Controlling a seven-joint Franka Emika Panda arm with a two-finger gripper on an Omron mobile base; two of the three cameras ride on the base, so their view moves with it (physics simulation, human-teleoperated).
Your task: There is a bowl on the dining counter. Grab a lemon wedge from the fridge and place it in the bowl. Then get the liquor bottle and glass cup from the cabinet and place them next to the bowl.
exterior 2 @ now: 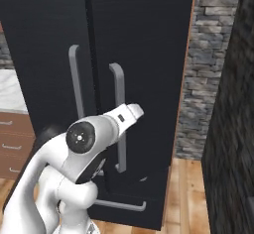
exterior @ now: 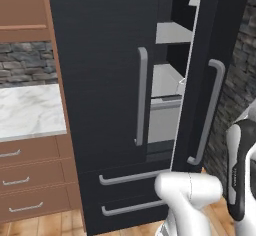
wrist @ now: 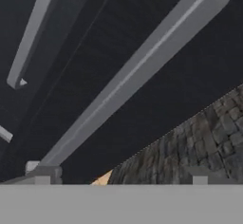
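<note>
Fridge (exterior: 105,80) upright, right door ajar, long handles vertical; tool (wrist: 121,180) spread wide

The light is flat and even, with no clear source and no hard shadows. The black fridge (exterior: 105,80) reads very dark, almost without detail, while its grey handles (wrist: 137,71) carry a soft pale sheen. The stone wall (exterior 2: 203,69) looks coarse and pixelated, blurred at the right edge.
</note>
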